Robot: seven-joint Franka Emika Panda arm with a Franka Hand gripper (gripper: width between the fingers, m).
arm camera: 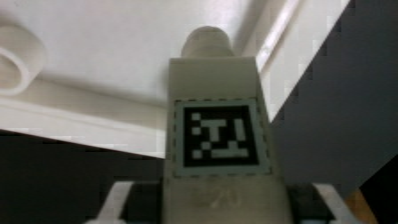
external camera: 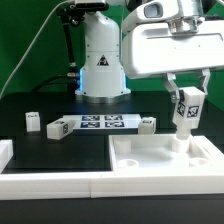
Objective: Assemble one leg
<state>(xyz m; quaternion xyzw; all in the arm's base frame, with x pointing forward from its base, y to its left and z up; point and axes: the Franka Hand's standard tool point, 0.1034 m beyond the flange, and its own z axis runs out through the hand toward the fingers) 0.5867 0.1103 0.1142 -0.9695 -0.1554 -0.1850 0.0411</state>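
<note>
My gripper (external camera: 187, 92) is shut on the leg (external camera: 186, 108), a small white post with a black-and-white tag. It holds the leg nearly upright at the exterior view's right. The leg's lower end is at the far right corner of the large white tray-like panel (external camera: 150, 165); I cannot tell whether it touches. In the wrist view the leg (arm camera: 217, 120) fills the middle between my gripper's (arm camera: 217, 204) two fingers (arm camera: 121, 200). Its narrow tip points at the panel's white surface (arm camera: 107, 95).
The marker board (external camera: 97, 124) lies on the black table behind the panel. Small white posts are at its ends (external camera: 147, 123) and further left (external camera: 32, 121). The robot's white base (external camera: 102, 60) stands at the back. A white block (external camera: 4, 152) is at the left edge.
</note>
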